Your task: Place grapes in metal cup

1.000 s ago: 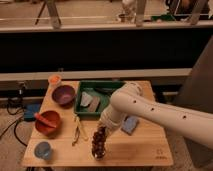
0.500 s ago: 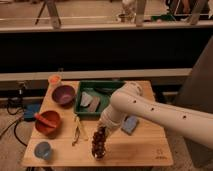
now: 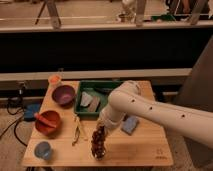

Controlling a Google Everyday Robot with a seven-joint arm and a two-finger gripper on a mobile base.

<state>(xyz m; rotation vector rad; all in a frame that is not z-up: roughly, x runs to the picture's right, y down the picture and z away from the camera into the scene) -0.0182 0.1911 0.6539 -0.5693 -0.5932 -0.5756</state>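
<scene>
The grapes (image 3: 98,142), a long dark reddish-purple bunch, are upright under my gripper (image 3: 103,128) near the table's front edge, right of centre-left. The gripper is partly open and opening at the top of the bunch and is mostly covered by my white arm (image 3: 150,112), which reaches in from the right. The bunch's lower end is at table level. I cannot make out the metal cup; whatever stands right under the bunch is hidden by it.
A wooden table (image 3: 145,150) holds a purple bowl (image 3: 64,95), a red bowl (image 3: 48,122) with an orange-red item, a light-blue cup (image 3: 43,150), an orange cup (image 3: 54,80), a green tray (image 3: 97,89) with greyish items, a yellow-green stalk (image 3: 77,131) and a blue pad (image 3: 131,125).
</scene>
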